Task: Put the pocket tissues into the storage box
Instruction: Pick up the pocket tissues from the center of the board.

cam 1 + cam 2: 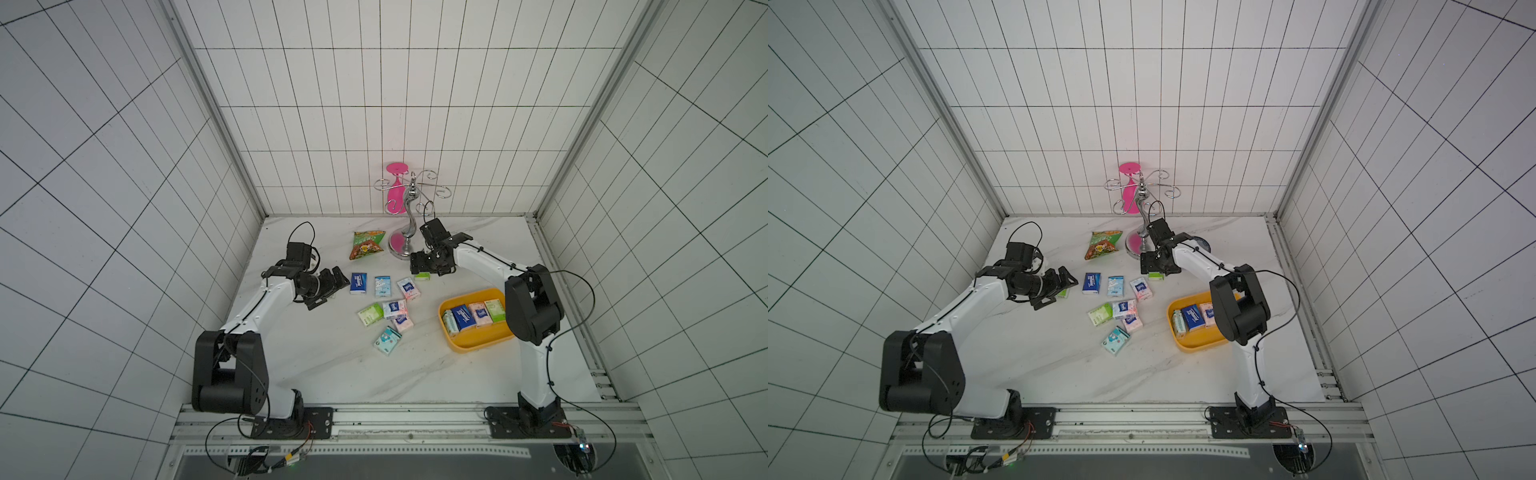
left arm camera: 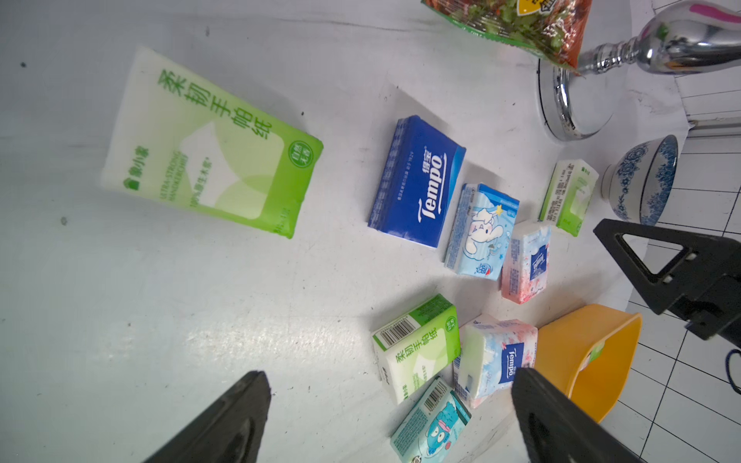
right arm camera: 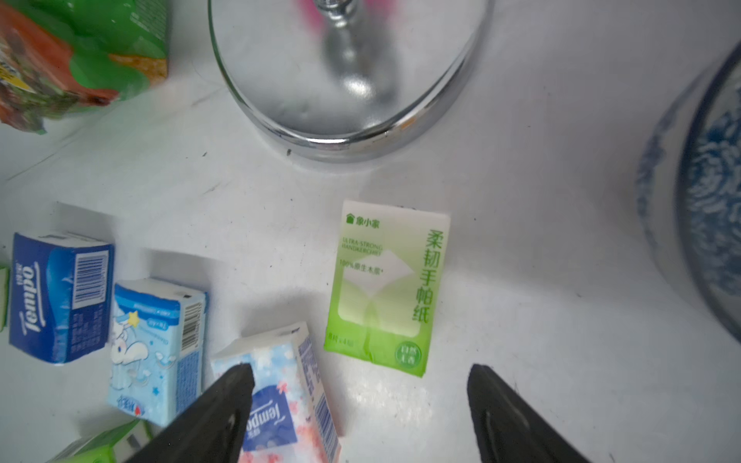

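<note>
Grasp setup is your step now. Your right hand (image 3: pixel 361 375) hovers with its fingers spread and nothing between them, just short of a green-white packet (image 3: pixel 385 288) lying flat on the surface (image 1: pixel 332 365).

That packet sits at about 1 o'clock of the loose pocket tissues (image 1: pixel 384 309). From it, the chrome stand (image 3: pixel 345 120) is near at 12 o'clock, the bowl (image 3: pixel 701 200) at 2 o'clock, and a pink packet (image 3: pixel 280 401) just beside at 7 o'clock. The storage box (image 1: pixel 473 347) lies at 3 o'clock of the heap and already holds four packets.

Advance until the packet is centred between the fingers, then come down low, because it is thin and its wrapper probably slips. One finger looks close to the pink packet, so shift toward 2 o'clock first or you may snag it. Close on the long edges and lift clear. Then swing between 4 and 5 o'clock, over the box rim.

Your left hand (image 2: pixel 389 375) is likewise spread and empty, near a second green-white packet (image 2: pixel 208 148) at 9 o'clock of the heap. Keep it out of the way.
</note>
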`<action>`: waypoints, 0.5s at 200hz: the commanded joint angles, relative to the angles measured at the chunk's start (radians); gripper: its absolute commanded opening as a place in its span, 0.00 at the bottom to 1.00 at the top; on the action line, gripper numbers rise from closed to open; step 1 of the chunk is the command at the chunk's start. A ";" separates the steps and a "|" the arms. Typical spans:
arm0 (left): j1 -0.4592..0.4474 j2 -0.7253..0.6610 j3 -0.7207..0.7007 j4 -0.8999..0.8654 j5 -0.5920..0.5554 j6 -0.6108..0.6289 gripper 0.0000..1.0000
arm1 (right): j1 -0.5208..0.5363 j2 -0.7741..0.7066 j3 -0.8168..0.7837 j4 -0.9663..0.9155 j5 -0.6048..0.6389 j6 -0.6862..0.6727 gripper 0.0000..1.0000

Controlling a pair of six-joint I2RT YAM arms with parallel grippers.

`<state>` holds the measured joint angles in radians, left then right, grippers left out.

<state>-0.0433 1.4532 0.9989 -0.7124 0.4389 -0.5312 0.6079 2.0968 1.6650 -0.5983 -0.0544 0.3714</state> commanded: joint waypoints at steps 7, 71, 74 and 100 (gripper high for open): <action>0.007 -0.017 -0.002 0.028 0.006 0.004 0.97 | -0.008 0.049 0.063 -0.038 0.034 -0.005 0.88; 0.017 -0.037 -0.010 0.019 0.003 0.010 0.98 | -0.009 0.160 0.177 -0.096 0.086 -0.011 0.88; 0.017 -0.039 -0.011 0.019 0.003 0.012 0.97 | -0.008 0.166 0.181 -0.099 0.086 -0.011 0.88; 0.020 -0.046 -0.009 0.014 0.002 0.014 0.97 | -0.009 0.207 0.220 -0.126 0.087 -0.013 0.84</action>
<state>-0.0299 1.4334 0.9962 -0.7105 0.4393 -0.5308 0.6079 2.2505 1.8359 -0.6552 0.0128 0.3691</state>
